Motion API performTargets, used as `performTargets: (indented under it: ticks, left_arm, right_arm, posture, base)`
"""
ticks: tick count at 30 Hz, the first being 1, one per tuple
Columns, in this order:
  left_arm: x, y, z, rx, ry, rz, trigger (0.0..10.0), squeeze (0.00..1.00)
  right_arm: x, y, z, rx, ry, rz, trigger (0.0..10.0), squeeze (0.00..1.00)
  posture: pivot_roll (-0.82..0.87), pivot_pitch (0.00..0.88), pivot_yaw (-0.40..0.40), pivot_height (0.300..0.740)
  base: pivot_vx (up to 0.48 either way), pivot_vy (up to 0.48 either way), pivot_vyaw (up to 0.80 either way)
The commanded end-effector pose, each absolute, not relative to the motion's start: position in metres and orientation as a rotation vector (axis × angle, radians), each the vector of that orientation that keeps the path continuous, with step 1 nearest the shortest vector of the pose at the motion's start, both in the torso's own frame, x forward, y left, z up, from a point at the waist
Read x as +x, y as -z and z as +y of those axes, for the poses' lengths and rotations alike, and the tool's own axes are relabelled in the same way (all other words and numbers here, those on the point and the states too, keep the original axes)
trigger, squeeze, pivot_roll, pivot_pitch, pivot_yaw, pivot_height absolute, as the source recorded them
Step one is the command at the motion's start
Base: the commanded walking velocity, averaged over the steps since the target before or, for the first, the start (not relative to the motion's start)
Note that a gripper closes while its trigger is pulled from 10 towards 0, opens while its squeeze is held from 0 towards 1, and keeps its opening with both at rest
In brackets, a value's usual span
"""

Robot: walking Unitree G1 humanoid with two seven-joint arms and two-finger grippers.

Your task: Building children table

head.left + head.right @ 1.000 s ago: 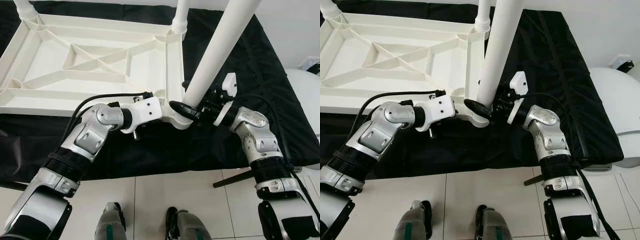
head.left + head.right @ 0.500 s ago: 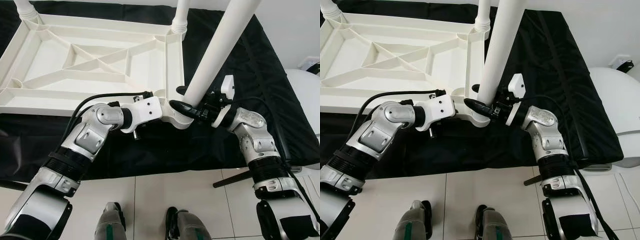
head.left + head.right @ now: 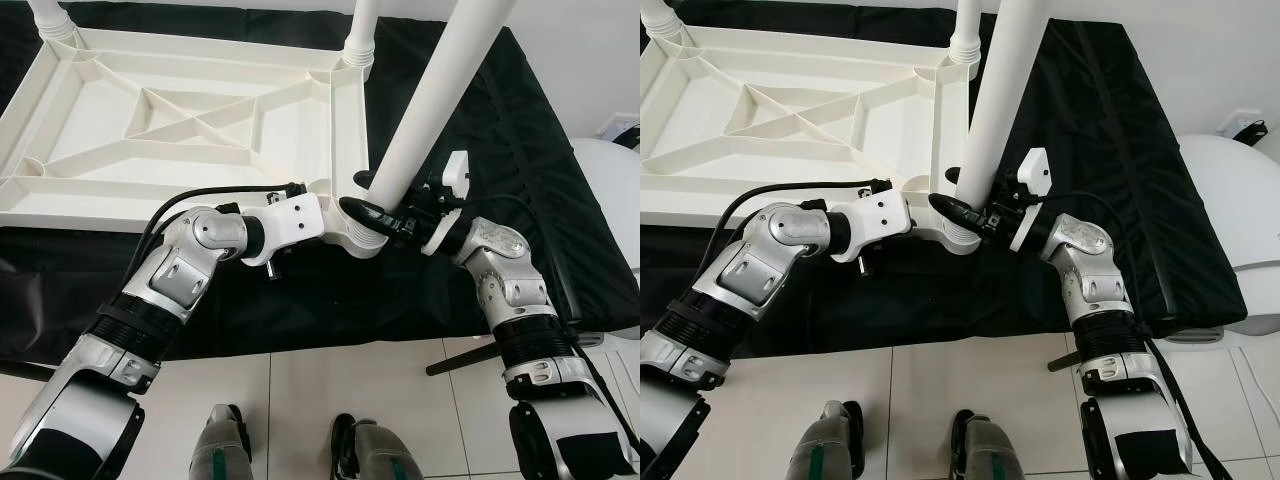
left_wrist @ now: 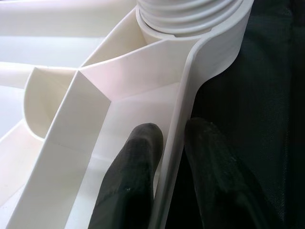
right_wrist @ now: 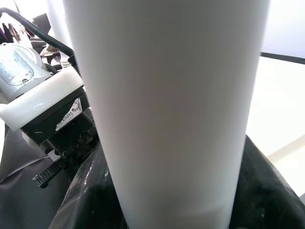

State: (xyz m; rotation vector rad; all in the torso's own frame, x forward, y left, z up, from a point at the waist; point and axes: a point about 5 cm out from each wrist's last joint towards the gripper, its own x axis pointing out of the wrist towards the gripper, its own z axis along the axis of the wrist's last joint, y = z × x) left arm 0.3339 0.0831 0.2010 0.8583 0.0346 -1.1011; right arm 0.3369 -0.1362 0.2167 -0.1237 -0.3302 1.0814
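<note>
A white table leg (image 3: 425, 110) stands nearly upright at the near right corner of the upturned white tabletop (image 3: 190, 130), its lower end seated at the threaded corner socket (image 4: 190, 19). Over the past second the leg has hardly changed its tilt. The right gripper (image 3: 392, 218) holds the leg low down, its black fingers (image 5: 259, 186) closed around the tube just above the socket. The left gripper (image 4: 174, 162) steadies the tabletop, its two fingers pinching the rim wall beside that same corner, one inside and one outside. Two further legs already stand at the tabletop's far corners, one of them (image 3: 360, 30) on the right. The tabletop lies on a black cloth (image 3: 520, 150) spread over a low platform, with white floor tiles (image 3: 300, 400) below and the robot's feet (image 3: 225, 445) at the near edge.
</note>
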Motion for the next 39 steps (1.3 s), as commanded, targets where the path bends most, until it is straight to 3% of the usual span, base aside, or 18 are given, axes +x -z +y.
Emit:
performTargets:
  ticks: [1, 2, 39]
  left_arm:
    - [0.332, -0.201, 0.083, 0.878, 1.099, 0.022, 10.0, 0.00]
    - [0.331, -0.200, 0.083, 0.878, 1.099, 0.022, 10.0, 0.00]
    - [0.331, -0.200, 0.079, 0.876, 1.109, 0.016, 10.0, 0.00]
  right_arm:
    - [0.338, -0.205, -0.146, -0.083, -0.996, -0.277, 3.1, 0.00]
    - [0.338, -0.202, -0.145, -0.084, -0.977, -0.272, 10.0, 0.00]
    - [0.297, -0.201, -0.127, -0.035, -0.532, -0.391, 10.0, 0.00]
  posture:
    - [0.08, 0.217, -0.023, 0.740]
    - [0.08, 0.216, -0.023, 0.740]
    - [0.07, 0.214, -0.026, 0.740]
  base:
    - [0.000, 0.000, 0.00]
    - [0.000, 0.000, 0.00]
    - [0.000, 0.000, 0.00]
